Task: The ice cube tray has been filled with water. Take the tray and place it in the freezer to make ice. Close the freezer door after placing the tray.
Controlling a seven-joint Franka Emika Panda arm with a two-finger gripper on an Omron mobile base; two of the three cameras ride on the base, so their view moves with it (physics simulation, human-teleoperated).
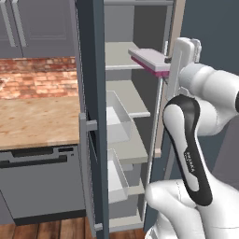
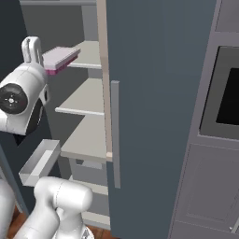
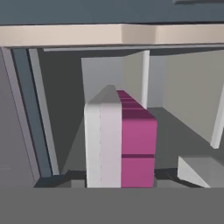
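Note:
The ice cube tray (image 1: 148, 59), pale lavender on top with a magenta edge, is held level in front of the open freezer (image 1: 135, 28). My gripper (image 1: 166, 63) is shut on its near end. The tray's far end reaches over the front of an upper white shelf (image 1: 116, 57); whether it rests there I cannot tell. From the right side, the tray (image 2: 60, 58) points into the compartment from my gripper (image 2: 45, 61). In the hand view the tray (image 3: 120, 135) runs away from my gripper (image 3: 118, 179) toward the back wall. The freezer door (image 1: 92, 107) stands wide open on the left.
Clear bins (image 1: 117, 122) hang on the open door's inner side, close to my arm. More white shelves (image 2: 84, 100) sit below the tray. The neighbouring closed door (image 2: 158, 116) and its handle (image 2: 115, 135) stand to the right, with an oven (image 2: 226, 93) beyond. A wooden counter (image 1: 37, 121) lies left.

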